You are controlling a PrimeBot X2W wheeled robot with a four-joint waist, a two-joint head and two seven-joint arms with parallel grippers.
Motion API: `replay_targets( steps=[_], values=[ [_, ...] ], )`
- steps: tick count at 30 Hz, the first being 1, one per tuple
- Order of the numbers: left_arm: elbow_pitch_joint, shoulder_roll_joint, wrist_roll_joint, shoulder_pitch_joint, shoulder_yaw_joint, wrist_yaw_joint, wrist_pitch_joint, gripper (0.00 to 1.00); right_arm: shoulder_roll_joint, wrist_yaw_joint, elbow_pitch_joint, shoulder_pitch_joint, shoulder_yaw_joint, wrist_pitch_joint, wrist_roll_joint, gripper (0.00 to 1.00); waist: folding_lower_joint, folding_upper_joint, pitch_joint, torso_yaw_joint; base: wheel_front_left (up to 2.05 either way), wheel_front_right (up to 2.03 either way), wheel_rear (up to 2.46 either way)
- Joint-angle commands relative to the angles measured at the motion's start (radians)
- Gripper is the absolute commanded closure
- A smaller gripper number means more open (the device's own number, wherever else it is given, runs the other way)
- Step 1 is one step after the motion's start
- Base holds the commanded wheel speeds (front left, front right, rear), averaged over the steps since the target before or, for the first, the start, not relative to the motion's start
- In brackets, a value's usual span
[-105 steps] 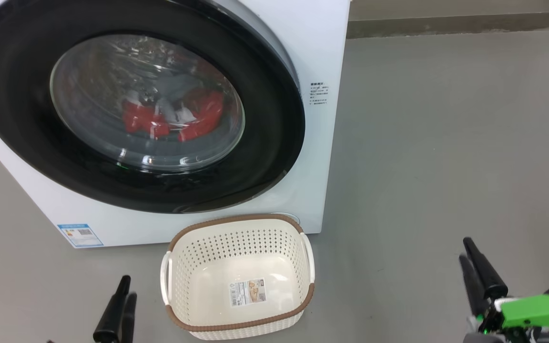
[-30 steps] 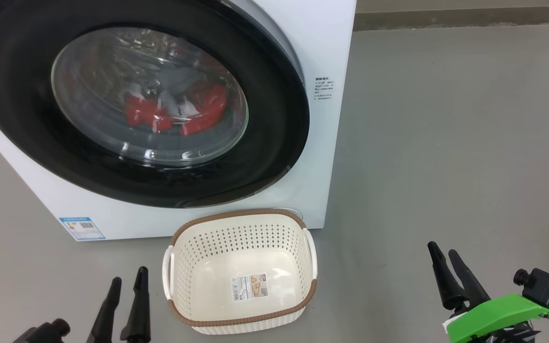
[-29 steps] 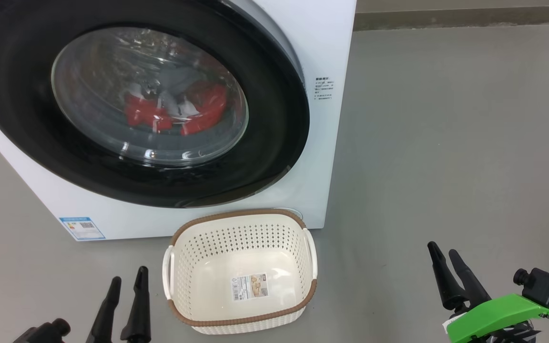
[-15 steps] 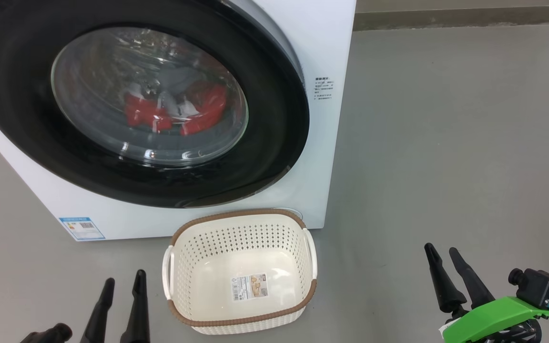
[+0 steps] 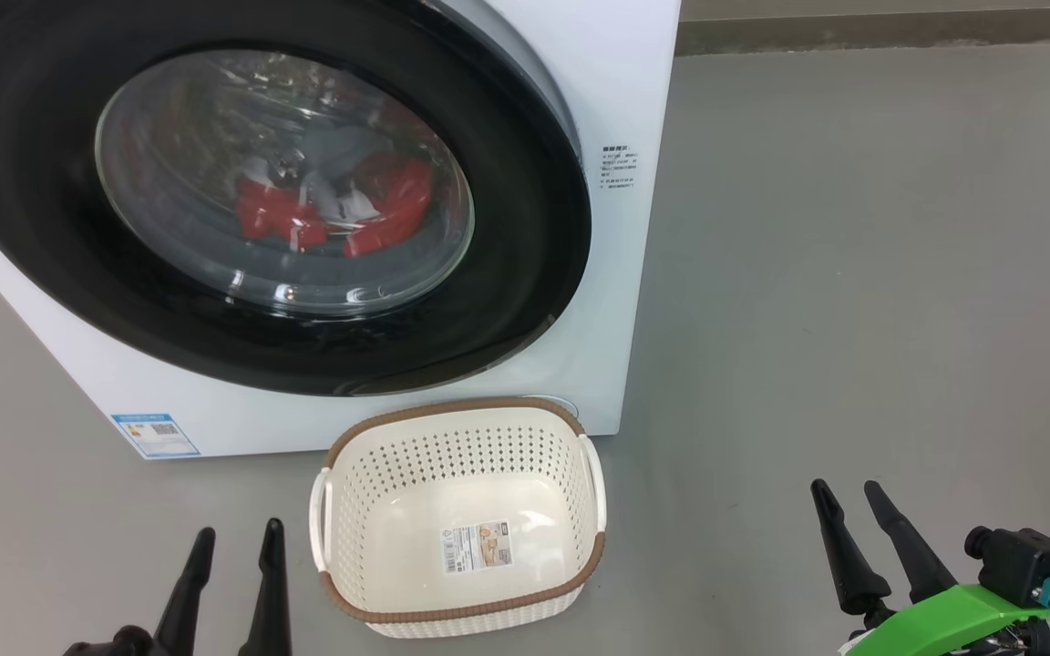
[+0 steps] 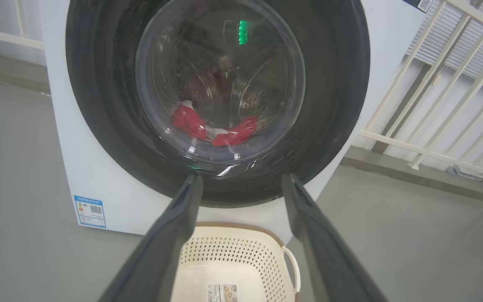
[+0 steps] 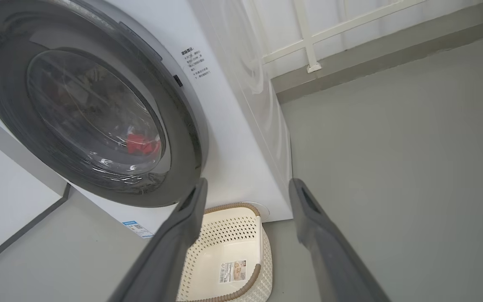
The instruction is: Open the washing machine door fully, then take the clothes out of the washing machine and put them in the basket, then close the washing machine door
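Observation:
The white washing machine (image 5: 616, 82) stands on the grey floor with its black-rimmed door (image 5: 525, 273) closed. Through the glass I see red, white and grey clothes (image 5: 334, 205) lying in the drum, also visible as clothes (image 6: 214, 128) in the left wrist view. The empty cream basket (image 5: 457, 615) sits on the floor just in front of the machine. My left gripper (image 5: 238, 539) is open at the lower left, beside the basket. My right gripper (image 5: 844, 497) is open at the lower right, well away from the machine and basket. Neither holds anything.
Bare grey floor (image 5: 853, 273) stretches to the right of the machine, ending at a wall skirting (image 5: 890, 32). A white railing (image 6: 447, 105) stands behind the machine on the right side of the left wrist view. A blue label (image 5: 153, 435) marks the machine's lower left corner.
The left gripper has risen slightly, the right one has stayed at the same height, and their fingers have spread a little. Machine, door and basket have stayed put.

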Motion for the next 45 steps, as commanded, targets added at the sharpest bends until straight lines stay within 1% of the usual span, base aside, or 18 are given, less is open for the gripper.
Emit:
replay_targets(
  steps=[1, 13, 21, 27, 32, 44, 45],
  values=[
    [-0.037, 0.012, 0.039, -0.009, 0.025, 0.010, -0.016, 0.00, -0.021, -0.001, -0.026, -0.009, 0.013, -0.018, -0.031, 0.00, 0.0000, 0.0000, 0.001, 0.000, 0.00, 0.00, 0.00],
    [-0.025, 0.013, 0.168, 0.003, 0.019, 0.017, -0.052, 0.00, -0.027, -0.001, -0.035, 0.011, -0.002, -0.053, -0.143, 0.00, 0.0000, 0.0000, 0.008, 0.004, 0.00, 0.00, 0.00],
    [-0.015, 0.014, 0.239, 0.015, 0.017, 0.021, -0.073, 0.00, -0.033, -0.001, -0.041, 0.025, -0.031, -0.074, -0.207, 0.00, 0.0000, 0.0000, 0.007, 0.004, 0.00, 0.00, 0.00],
    [-0.006, 0.014, 0.237, 0.012, 0.016, 0.023, -0.074, 0.00, -0.034, -0.001, -0.047, 0.027, -0.046, -0.075, -0.212, 0.00, 0.0000, 0.0000, 0.012, 0.003, 0.00, 0.00, 0.00],
    [0.008, 0.014, 0.214, 0.008, 0.022, 0.020, -0.074, 0.00, -0.033, -0.001, -0.049, 0.027, -0.054, -0.075, -0.211, 0.00, 0.0000, 0.0000, 0.014, 0.003, 0.00, 0.00, 0.00],
    [0.012, 0.014, 0.206, 0.003, 0.023, 0.016, -0.074, 0.00, -0.028, -0.001, -0.054, 0.019, -0.052, -0.075, -0.211, 0.00, 0.0000, 0.0000, 0.019, 0.002, 0.00, 0.00, 0.00],
    [0.012, 0.014, 0.205, 0.000, 0.021, 0.017, -0.074, 0.00, -0.028, -0.001, -0.054, 0.015, -0.051, -0.075, -0.210, 0.32, 0.0000, 0.0000, 0.022, 0.004, 0.00, 0.00, 0.00]
  ],
)
